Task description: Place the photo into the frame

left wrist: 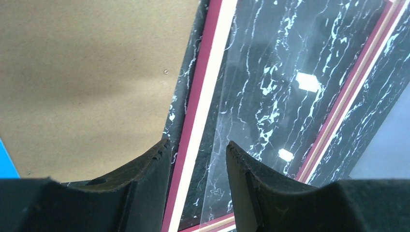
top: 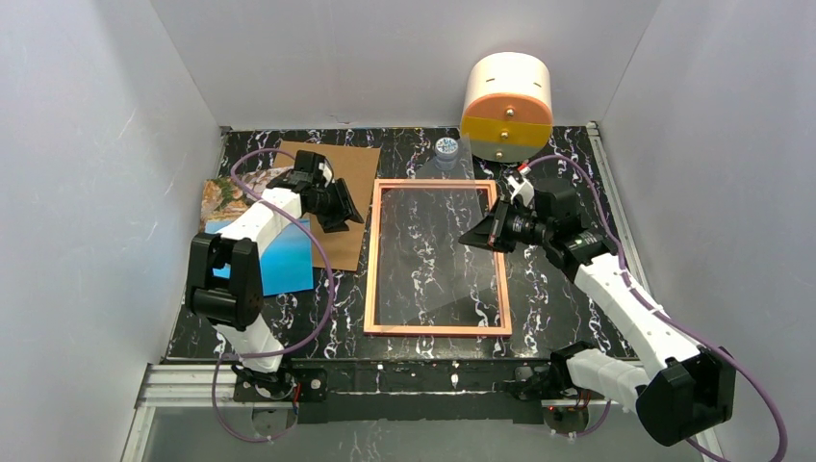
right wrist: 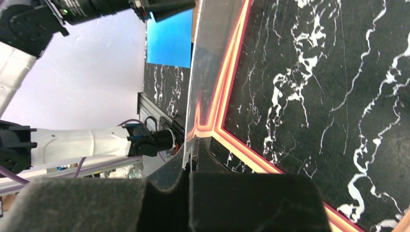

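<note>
The thin rectangular tan-orange frame point(top: 438, 330) lies flat, its long axis running near to far. The right gripper point(right wrist: 191, 159) pinches the frame's clear pane point(right wrist: 203, 63). The left gripper point(left wrist: 196, 145) is spread and empty.

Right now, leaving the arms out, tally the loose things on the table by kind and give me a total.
photo: 1
frame: 1
clear pane: 1
cardboard board: 1
small capped container: 1
cream drum: 1
blue sheet: 1
Total: 7
</note>
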Robot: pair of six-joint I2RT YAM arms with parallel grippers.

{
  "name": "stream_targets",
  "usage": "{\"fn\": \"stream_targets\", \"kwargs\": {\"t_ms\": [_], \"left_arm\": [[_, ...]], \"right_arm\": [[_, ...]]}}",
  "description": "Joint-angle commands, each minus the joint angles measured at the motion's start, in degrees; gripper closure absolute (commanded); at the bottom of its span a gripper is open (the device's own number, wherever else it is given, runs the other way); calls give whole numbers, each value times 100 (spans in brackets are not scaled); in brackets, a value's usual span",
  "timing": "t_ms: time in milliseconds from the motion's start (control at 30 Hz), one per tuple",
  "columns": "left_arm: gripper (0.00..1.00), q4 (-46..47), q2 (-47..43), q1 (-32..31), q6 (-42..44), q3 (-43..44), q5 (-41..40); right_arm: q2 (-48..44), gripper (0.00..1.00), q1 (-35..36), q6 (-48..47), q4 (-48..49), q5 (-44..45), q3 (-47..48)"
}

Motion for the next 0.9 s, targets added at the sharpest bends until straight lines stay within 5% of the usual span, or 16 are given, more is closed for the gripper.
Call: {"fn": "stream_targets", "kwargs": {"t_ms": [0, 167, 467, 667, 867], "left_arm": [[56, -266, -18, 126, 56, -66, 60], [52, -168, 92, 135, 107, -134, 125], [49, 561, 547, 137, 221, -391, 922], [49, 572, 783, 143, 403, -377, 972], [48, 574, 962, 140, 524, -328, 1044]], "right_arm": [[-194, 99, 25, 302, 1217, -90, 4], [-167, 99, 20, 187, 500, 224, 114], [113, 78, 21, 149, 43, 571, -540], [183, 31, 10, 94, -29, 744, -571], [705, 21, -141, -141, 364, 535, -570]]}}
